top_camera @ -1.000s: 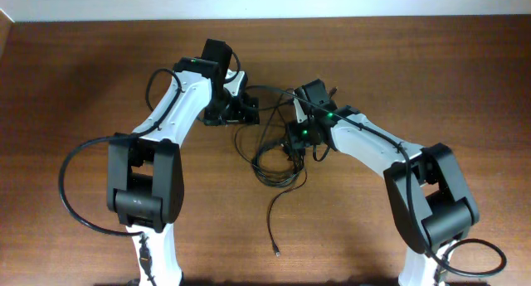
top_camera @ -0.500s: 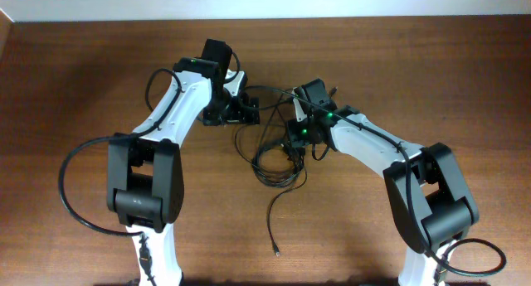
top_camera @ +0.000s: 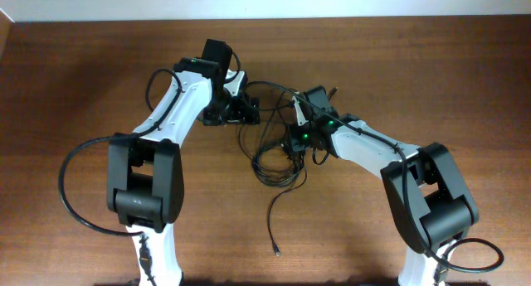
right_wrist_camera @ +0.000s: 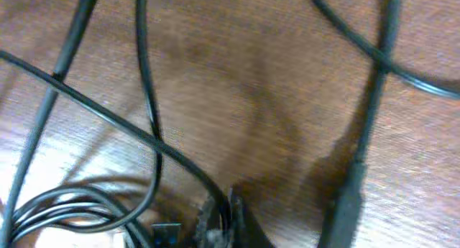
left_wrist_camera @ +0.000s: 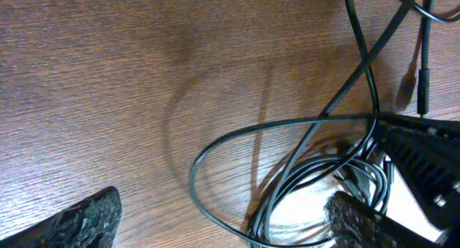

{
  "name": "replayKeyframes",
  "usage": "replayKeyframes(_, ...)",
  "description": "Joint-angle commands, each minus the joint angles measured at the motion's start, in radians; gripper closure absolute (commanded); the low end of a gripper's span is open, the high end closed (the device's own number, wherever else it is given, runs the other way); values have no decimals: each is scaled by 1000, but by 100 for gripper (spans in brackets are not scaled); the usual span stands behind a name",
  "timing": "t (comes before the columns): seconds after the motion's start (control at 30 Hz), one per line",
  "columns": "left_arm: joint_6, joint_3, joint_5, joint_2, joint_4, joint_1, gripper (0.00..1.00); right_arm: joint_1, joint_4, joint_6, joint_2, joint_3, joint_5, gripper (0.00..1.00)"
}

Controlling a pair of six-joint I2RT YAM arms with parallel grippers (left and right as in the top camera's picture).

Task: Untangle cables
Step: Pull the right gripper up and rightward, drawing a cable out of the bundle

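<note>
– Several cables (top_camera: 267, 172) to enter: where on your bench (top_camera: 83, 70)?
– Item one: a thin black tangle, mid-bench between the two arms. Its coiled loops lie just below the right arm's wrist. One loose tail runs toward the arms' bases and ends in a small plug (top_camera: 276, 253), well apart from everything else.
– And your jaws?
– Left jaws: spread wide, fingers (left_wrist_camera: 86, 218) low over the wood, a loop lying between them, nothing gripped. Right jaws: closed together, tips down in the tangle. One strand runs straight to them; you cannot tell whether it is pinched.
– Obstructions?
– Right arm (top_camera: 365, 141), green lamp (top_camera: 305, 134) lit, sits just beside the left jaws, facing them. A thick black arm cable (top_camera: 70, 186) loops off the left arm (top_camera: 178, 95), well apart from the tangle.
</note>
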Motion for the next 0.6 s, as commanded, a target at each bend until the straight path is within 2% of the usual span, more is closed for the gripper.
replayKeyframes(0.0,1,-10,0,-24,2,-3,7,3,9,-8,14,-8,82,96)
replayKeyframes(0.07,1,-10,0,-24,2,-3,7,4,-2,-8,-67,11,0,96)
replayKeyframes(0.23,1,-10,0,-24,2,-3,7,4,-7,-8,-329,18,-3,96)
replayKeyframes(0.37,1,-10,0,-24,2,-3,7,4,-100,6,-483,18,-3,96)
replayKeyframes(0.43,1,-10,0,-24,2,-3,7,3,-124,77,-520,18,1,96)
replayKeyframes(0.53,1,-10,0,-24,2,-3,7,3,-124,261,-576,18,1,96)
replayKeyframes(0.57,1,-10,0,-24,2,-3,7,3,-122,267,-594,18,0,96)
